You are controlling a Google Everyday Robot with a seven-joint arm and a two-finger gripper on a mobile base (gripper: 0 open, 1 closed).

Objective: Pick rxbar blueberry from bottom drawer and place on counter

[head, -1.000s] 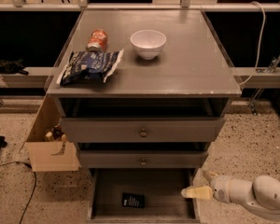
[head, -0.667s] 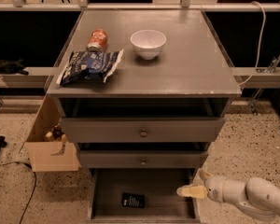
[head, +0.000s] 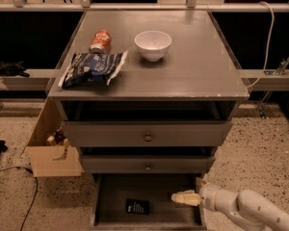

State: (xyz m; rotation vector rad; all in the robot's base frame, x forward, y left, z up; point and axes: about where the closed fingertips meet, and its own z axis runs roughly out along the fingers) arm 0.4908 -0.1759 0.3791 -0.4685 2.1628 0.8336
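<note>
The rxbar blueberry (head: pixel 137 206), a small dark flat wrapper, lies on the grey floor of the open bottom drawer (head: pixel 114 196), left of centre. My gripper (head: pixel 177 197) reaches in from the lower right on a white arm and hovers over the drawer's right half, a short way right of the bar and not touching it. The counter (head: pixel 192 66) is the grey top of the cabinet above.
On the counter sit a white bowl (head: pixel 152 44), a red can (head: pixel 100 41) on its side and a crinkled blue-and-white snack bag (head: pixel 91 69). Two shut knobbed drawers (head: pixel 147 135) overhang the bottom one. A cardboard box (head: pixel 53 150) stands at the cabinet's left.
The gripper has moved left, from the drawer's right edge to further over its inside, closer to the bar. The bar has not moved.
</note>
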